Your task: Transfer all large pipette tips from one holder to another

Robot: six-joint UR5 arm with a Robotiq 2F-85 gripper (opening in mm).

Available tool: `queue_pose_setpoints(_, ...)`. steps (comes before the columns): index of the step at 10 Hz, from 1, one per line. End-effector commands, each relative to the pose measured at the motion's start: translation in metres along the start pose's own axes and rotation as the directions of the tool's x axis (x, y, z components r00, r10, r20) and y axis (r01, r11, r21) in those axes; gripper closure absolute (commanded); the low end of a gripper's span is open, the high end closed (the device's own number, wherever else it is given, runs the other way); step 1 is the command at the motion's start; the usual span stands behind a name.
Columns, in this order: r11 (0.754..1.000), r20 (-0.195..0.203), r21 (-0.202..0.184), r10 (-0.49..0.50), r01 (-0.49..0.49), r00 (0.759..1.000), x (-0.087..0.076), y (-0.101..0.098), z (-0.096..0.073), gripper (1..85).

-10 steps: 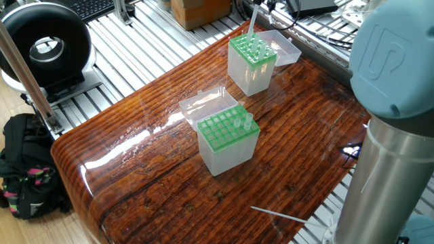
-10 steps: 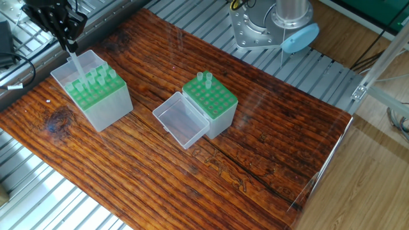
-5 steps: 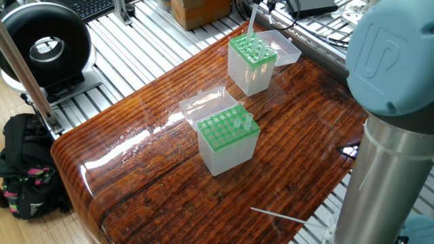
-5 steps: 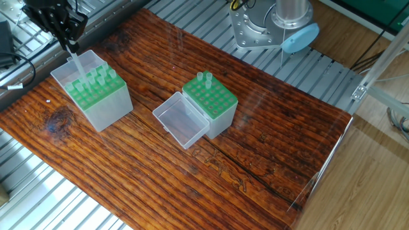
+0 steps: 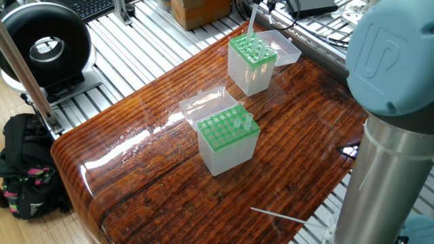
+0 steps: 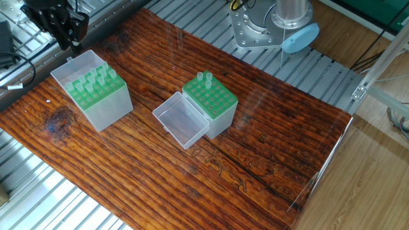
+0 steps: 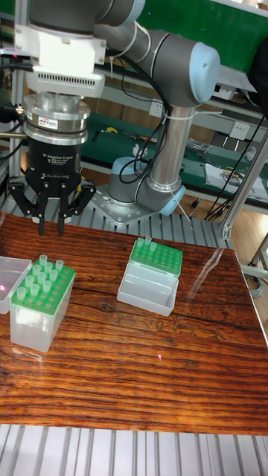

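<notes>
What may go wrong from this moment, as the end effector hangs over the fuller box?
1. The tips stand close together in that box, so the end effector may knock neighbours.

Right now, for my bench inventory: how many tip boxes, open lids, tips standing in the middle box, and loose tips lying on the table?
Tip boxes: 2
Open lids: 2
Tips standing in the middle box: 3
Loose tips lying flat: 0
Total: 7
</notes>
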State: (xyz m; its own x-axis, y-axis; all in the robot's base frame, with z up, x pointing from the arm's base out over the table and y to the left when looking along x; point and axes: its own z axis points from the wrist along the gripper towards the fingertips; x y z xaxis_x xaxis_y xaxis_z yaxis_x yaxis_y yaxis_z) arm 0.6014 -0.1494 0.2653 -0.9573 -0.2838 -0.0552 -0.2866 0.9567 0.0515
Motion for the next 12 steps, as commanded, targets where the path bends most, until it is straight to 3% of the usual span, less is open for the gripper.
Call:
queue_pose_setpoints(1, 1.0, 0.009, -0.018, 0.011, -0.011, 1.0, -0.003, 0.009, -0.003, 53.0)
queue_pose_setpoints(3, 0.999, 0.015, 0.008, 0.053, -0.053, 0.998, 0.001, 0.036, -0.001, 53.3)
queue_pose_setpoints(4, 0.996, 0.016, 0.002, 0.092, -0.092, 0.996, 0.006, 0.061, -0.001, 55.0)
queue_pose_setpoints(5, 0.984, 0.003, -0.083, 0.16, -0.159, 0.987, 0.016, 0.112, -0.001, 56.0)
queue_pose_setpoints(6, 0.977, -0.007, -0.084, 0.197, -0.197, 0.98, 0.029, 0.134, 0.002, 58.3)
queue_pose_setpoints(9, 0.975, -0.004, -0.019, 0.221, -0.221, 0.975, 0.058, 0.156, 0.015, 60.0)
queue_pose_setpoints(11, 0.98, -0.014, -0.011, 0.2, -0.2, 0.98, 0.053, 0.146, 0.017, 60.3)
queue_pose_setpoints(12, 0.985, -0.046, 0.002, 0.174, -0.174, 0.984, 0.062, 0.145, 0.016, 61.3)
